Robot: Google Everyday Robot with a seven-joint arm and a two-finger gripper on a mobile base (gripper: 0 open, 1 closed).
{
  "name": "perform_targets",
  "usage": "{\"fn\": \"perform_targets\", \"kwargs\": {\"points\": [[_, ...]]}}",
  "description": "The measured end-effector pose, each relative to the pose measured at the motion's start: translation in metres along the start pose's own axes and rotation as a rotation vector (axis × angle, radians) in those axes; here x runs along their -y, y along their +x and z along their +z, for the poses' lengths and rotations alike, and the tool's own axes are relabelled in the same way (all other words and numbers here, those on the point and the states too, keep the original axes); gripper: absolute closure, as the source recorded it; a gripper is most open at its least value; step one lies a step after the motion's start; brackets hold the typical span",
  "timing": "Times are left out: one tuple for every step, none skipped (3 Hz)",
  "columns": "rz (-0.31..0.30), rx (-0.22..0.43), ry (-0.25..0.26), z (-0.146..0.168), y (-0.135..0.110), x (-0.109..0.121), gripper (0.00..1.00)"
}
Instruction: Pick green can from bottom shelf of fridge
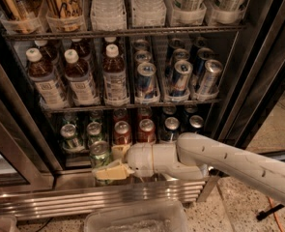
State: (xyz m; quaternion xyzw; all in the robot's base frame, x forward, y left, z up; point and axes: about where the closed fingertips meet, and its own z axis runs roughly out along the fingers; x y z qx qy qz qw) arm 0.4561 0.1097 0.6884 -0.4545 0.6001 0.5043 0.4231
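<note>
A green can [99, 152] with a silver top sits between the yellowish fingers [111, 171] of my gripper [108, 161], at the front left edge of the bottom shelf [74, 152] of the fridge [258, 81]. The gripper is shut on this can, one finger below and in front of it, the other behind it. My white arm [219, 161] reaches in from the right. Two more green cans [69, 136] stand behind on the shelf's left. Red cans [122, 132] stand in the middle and dark blue cans [171, 126] on the right.
The rack above holds bottles [79, 79] and tall blue-silver cans [146, 81]. The black door frame [21, 129] stands close on the left. The steel louvred base [132, 195] runs below the shelf. A clear plastic bin [137, 219] lies on the floor in front.
</note>
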Motion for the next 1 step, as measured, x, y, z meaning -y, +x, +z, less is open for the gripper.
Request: {"fn": "perform_targets", "kwargs": {"points": [[0.028, -0.01, 0.0, -0.0013, -0.0053, -0.0019, 1.0]]}}
